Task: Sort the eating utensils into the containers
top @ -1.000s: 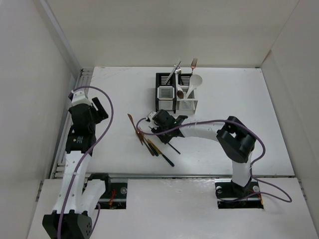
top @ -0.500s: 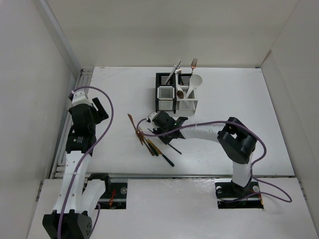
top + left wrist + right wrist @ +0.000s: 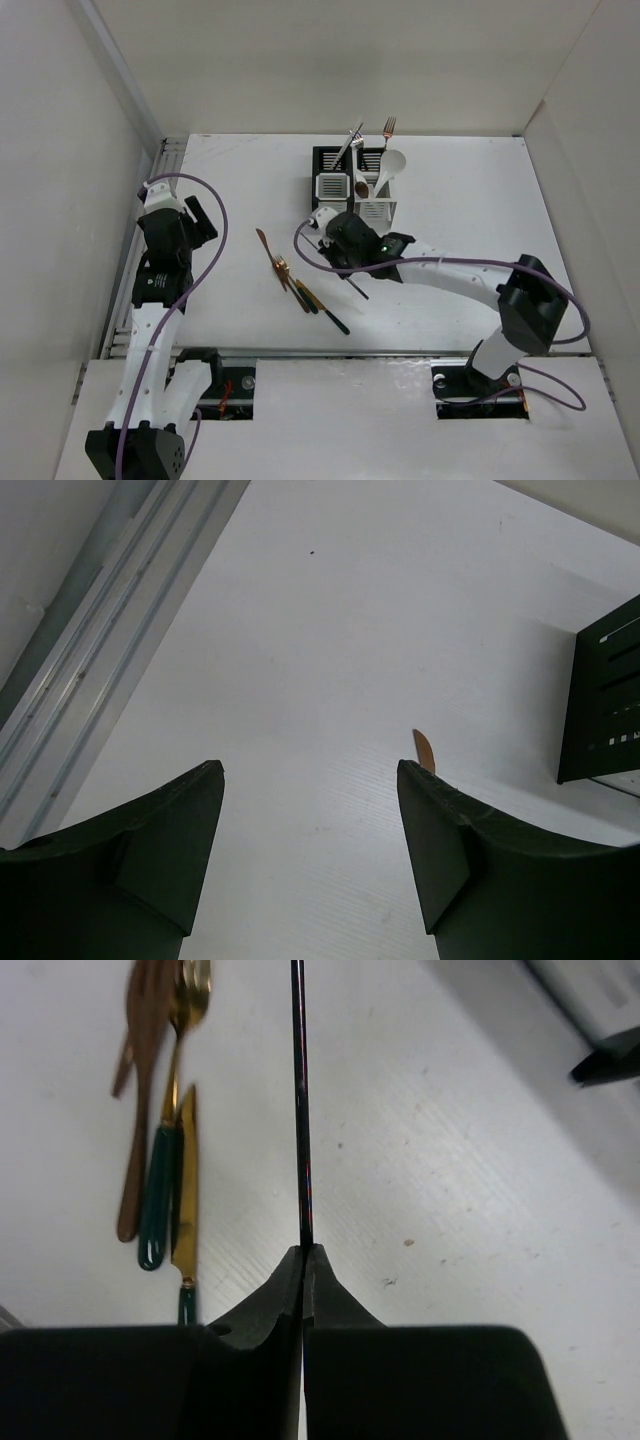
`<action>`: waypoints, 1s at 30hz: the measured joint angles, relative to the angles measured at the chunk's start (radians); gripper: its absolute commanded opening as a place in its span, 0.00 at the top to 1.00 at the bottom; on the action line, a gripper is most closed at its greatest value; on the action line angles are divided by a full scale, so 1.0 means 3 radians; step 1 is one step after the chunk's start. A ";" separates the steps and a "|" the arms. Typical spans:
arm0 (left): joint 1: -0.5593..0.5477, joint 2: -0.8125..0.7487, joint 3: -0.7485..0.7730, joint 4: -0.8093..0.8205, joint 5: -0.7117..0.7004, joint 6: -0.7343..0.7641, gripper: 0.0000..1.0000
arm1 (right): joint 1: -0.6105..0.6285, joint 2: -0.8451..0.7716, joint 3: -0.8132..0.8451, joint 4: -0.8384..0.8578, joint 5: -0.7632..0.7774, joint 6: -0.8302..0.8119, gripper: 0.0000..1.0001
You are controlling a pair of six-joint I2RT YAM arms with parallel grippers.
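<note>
Right end effector (image 3: 303, 1252) clamps tight on a chopstick (image 3: 298, 1100). Left end effector (image 3: 310, 775) gapes empty near the tabletop's (image 3: 480, 220) left edge.

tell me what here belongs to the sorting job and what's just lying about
job: chopstick, pinched in right gripper; loose cutlery; caddies with fork and white spoon inside

not the job: table rail; purple cable
</note>
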 measured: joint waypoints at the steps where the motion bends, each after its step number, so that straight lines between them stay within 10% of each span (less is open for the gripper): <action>1: 0.0000 0.0000 0.0000 0.0000 0.0000 0.0000 0.33 | 0.0000 -0.0079 0.0014 0.0039 0.0024 0.0008 1.00; 10: 0.0000 0.0011 0.0000 0.0005 -0.0011 0.0004 0.33 | -0.0292 -0.0137 0.0852 0.0862 0.0178 0.0011 1.00; 30: 0.0181 0.0819 0.0018 0.0397 0.0020 0.0159 0.33 | -0.1156 0.1918 0.2187 0.3104 0.0371 -0.0184 1.00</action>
